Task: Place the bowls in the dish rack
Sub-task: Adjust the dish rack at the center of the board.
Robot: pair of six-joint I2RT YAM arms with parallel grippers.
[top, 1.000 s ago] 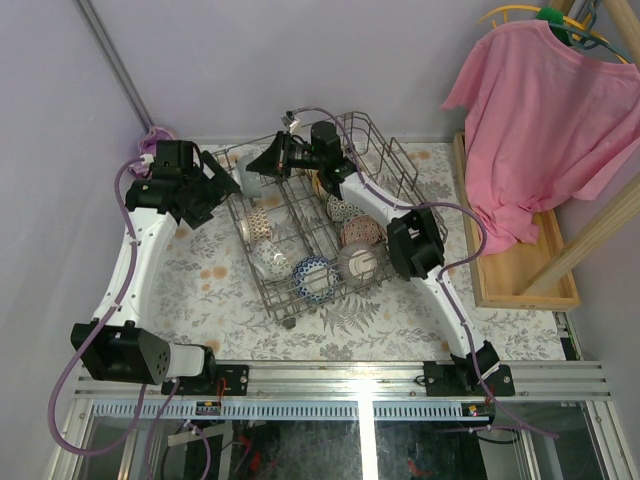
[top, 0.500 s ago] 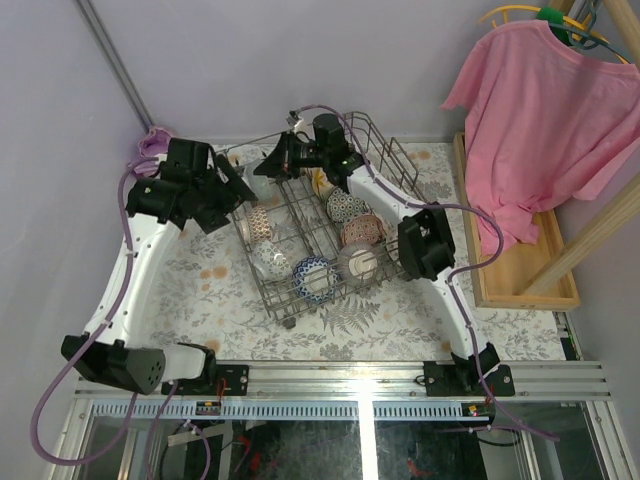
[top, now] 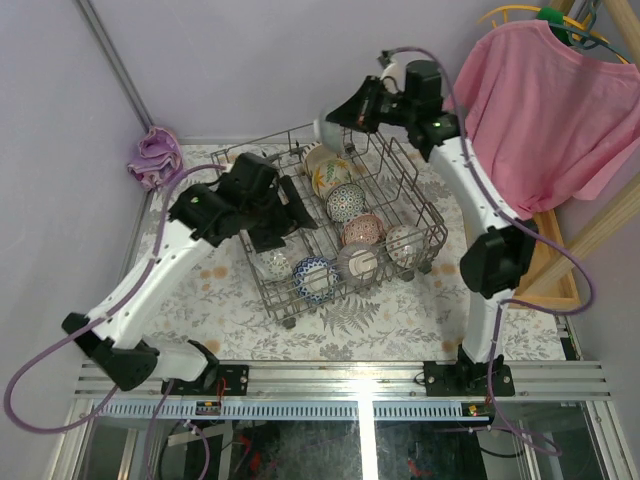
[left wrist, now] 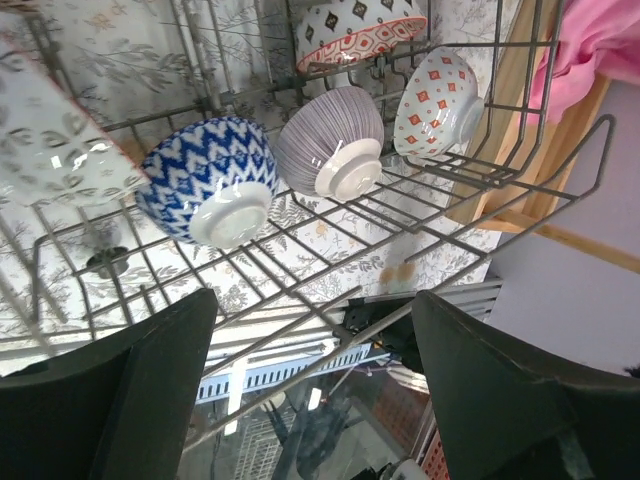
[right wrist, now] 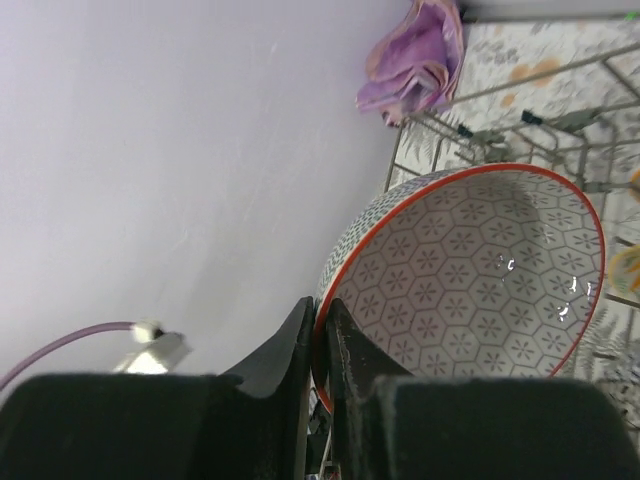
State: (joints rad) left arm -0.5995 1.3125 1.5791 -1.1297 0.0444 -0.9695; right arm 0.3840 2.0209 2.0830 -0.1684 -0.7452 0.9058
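Note:
The grey wire dish rack (top: 425, 205) stands mid-table with several bowls on edge between its tines, among them an orange-floral one (top: 330, 175) and a blue one (top: 313, 275). My right gripper (top: 345, 112) is raised above the rack's far side. It is shut on the rim of a grey bowl with a red rim (right wrist: 480, 280) and a hexagon pattern inside, the fingers (right wrist: 322, 330) pinching its edge. My left gripper (top: 292, 215) is open and empty, low over the rack's left half. Its wrist view (left wrist: 312, 300) shows the blue bowl (left wrist: 205, 185), a grey striped bowl (left wrist: 335, 140) and a red-diamond bowl (left wrist: 437, 100).
A purple cloth (top: 155, 155) lies at the table's far left corner. A pink shirt (top: 540, 110) hangs at the right over a wooden tray (top: 510, 285). The rack's tall wire sides (left wrist: 560, 190) are below my left gripper.
My right arm has lifted the grey bowl from the rack's back left, up and to the right. My left arm has swung right from beside the rack to over its left half.

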